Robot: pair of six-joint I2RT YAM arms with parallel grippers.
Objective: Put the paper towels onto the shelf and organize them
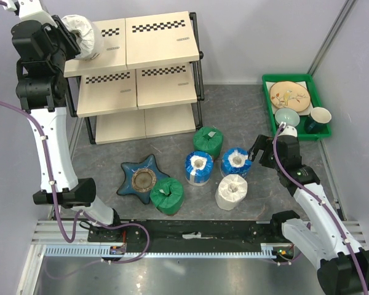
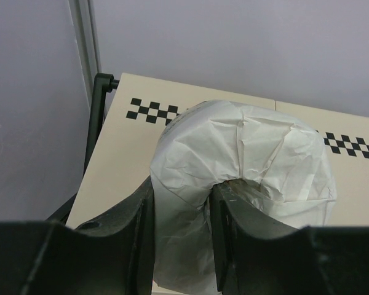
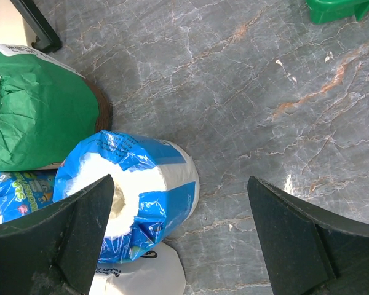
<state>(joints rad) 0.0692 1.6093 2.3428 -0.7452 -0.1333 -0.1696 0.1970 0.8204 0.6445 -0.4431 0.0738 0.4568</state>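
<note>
Shelf top, white roll, left hand

Left wrist: white roll dips behind the left fingers, underside lost. Right wrist: second white roll clipped by the bottom edge, green roll by the left edge.

White arms, black end effectors, purple cables.
</note>
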